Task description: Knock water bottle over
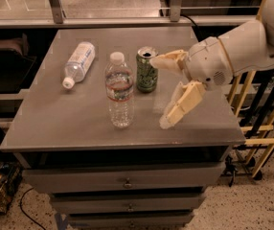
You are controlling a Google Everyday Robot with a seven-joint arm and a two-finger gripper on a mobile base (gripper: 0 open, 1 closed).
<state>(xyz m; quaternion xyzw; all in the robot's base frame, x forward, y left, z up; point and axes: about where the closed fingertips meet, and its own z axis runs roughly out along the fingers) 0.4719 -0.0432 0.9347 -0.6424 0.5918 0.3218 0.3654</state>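
Observation:
The water bottle (pixel 119 91) stands upright near the front middle of the grey table top (pixel 70 119). It is clear and ribbed, with a red-and-white label band and a white cap. My gripper (pixel 159 92) is to its right, a short gap away, not touching it. The two cream fingers are spread wide apart, one (pixel 168 60) near the green can, the other (pixel 180 107) pointing down toward the table. The gripper holds nothing.
A green can (pixel 146 69) stands just behind and right of the water bottle. A second bottle with a wide white label (pixel 79 63) lies on its side at the back left. Drawers (pixel 127 181) sit under the table; yellow rails (pixel 256 128) stand to the right.

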